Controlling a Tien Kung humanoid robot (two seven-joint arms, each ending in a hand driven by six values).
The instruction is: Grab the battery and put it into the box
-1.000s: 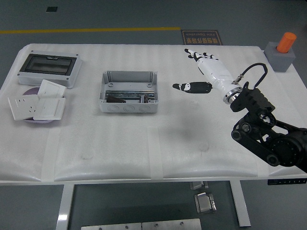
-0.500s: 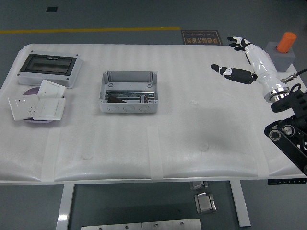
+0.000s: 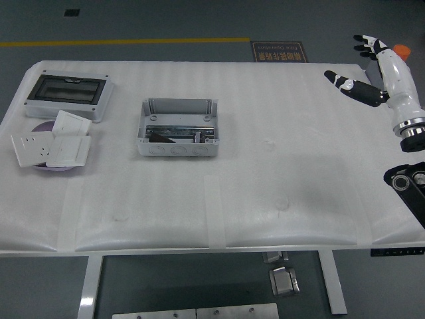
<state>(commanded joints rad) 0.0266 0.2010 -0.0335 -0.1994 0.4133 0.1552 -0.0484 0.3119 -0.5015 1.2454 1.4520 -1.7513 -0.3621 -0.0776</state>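
battery: I can't pick it out for sure; a dark object lies inside the box, its long axis running left-right.
box: open-topped, grey, well left of my hand.
right hand: over the far right corner, fingers spread, holding nothing.
nearer arm: only the right shows.

We see a white padded table carrying an open grey box, a dark-windowed enclosure and white socket plates at the left.
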